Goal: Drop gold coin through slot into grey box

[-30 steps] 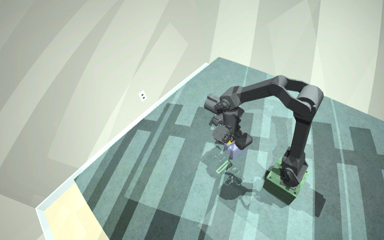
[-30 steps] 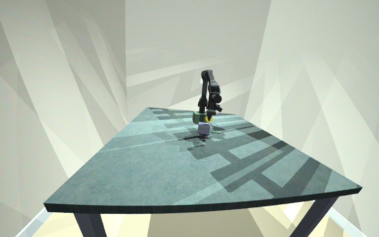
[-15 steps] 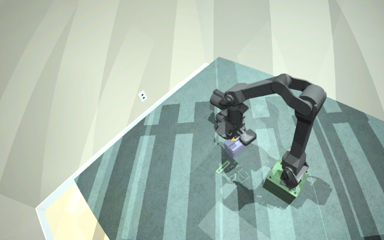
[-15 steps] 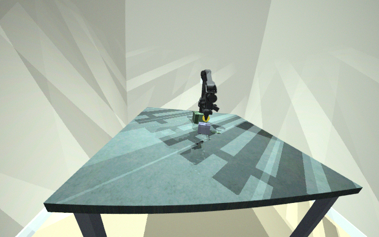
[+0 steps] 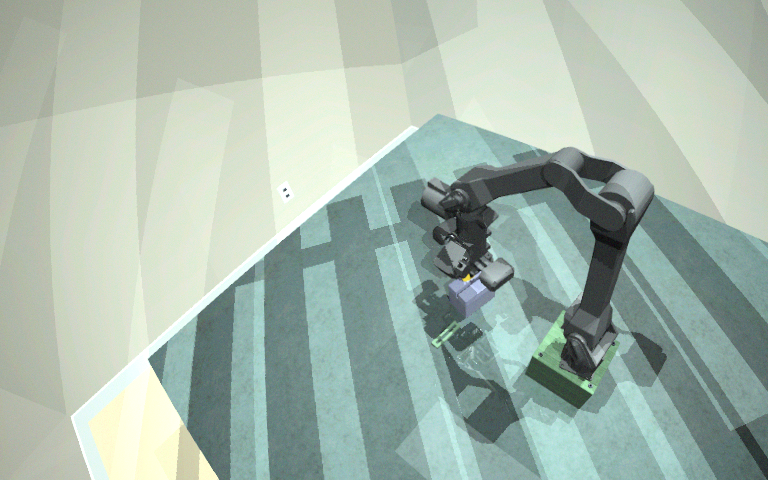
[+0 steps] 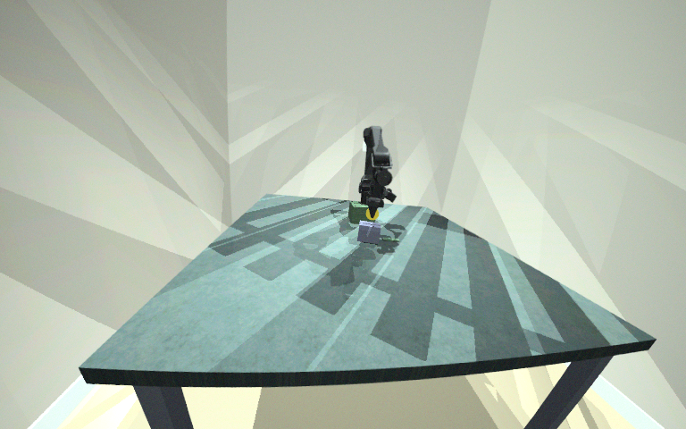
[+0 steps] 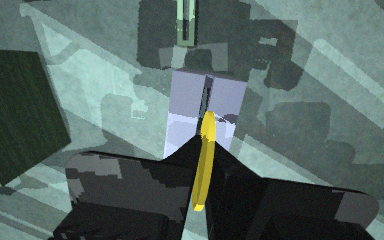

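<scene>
My gripper [image 6: 372, 211] [image 7: 201, 141] is shut on the gold coin [image 5: 466, 277] [image 6: 372, 217] [image 7: 208, 125], which stands on edge between the fingertips. The coin is just above the closed box [image 5: 467, 303] [image 6: 369, 233] [image 7: 184, 95], which looks pale grey-violet. The slot [image 7: 204, 100] runs away from the coin in the wrist view. The coin runs nearly along it, and its far end looks slightly right of the slot line. The coin and fingers hide the slot's near part. I cannot tell if the coin touches the lid. The green holder [image 5: 435, 343] [image 6: 390, 239] [image 7: 186, 43] is empty beside the box.
The arm's green base block [image 5: 557, 382] [image 6: 356, 213] [image 7: 27, 110] stands on the table [image 5: 317, 452] [image 6: 202, 328], at the left in the wrist view. Hard-edged shadows and bright stripes cross the table and the box lid.
</scene>
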### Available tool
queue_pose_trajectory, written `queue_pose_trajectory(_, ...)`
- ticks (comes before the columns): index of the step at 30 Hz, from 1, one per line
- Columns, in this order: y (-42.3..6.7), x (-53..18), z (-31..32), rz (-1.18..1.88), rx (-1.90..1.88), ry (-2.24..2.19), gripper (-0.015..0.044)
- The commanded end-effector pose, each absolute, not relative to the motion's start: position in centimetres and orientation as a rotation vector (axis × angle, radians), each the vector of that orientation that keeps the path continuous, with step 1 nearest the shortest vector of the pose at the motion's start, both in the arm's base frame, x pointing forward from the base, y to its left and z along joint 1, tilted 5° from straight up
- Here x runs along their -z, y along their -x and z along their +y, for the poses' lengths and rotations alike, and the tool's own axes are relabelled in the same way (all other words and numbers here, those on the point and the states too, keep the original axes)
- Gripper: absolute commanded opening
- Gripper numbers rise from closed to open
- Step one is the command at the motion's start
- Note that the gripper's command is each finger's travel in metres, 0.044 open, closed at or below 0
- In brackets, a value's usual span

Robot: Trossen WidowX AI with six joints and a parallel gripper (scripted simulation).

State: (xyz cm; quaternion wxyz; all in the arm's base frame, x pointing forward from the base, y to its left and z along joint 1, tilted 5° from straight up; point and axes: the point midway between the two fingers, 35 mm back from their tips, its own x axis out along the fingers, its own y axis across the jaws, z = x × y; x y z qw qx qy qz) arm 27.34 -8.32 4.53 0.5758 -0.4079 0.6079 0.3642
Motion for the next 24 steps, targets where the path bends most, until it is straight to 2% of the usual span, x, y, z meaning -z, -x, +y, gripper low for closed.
queue_pose_trajectory(1,-27.04,-4.59,-8.56,1.424,-0.856,0.956,0.0000)
queue_pose_trajectory(24,-27.18,-4.02,-8.62,1.423,-0.853,0.956,0.0000)
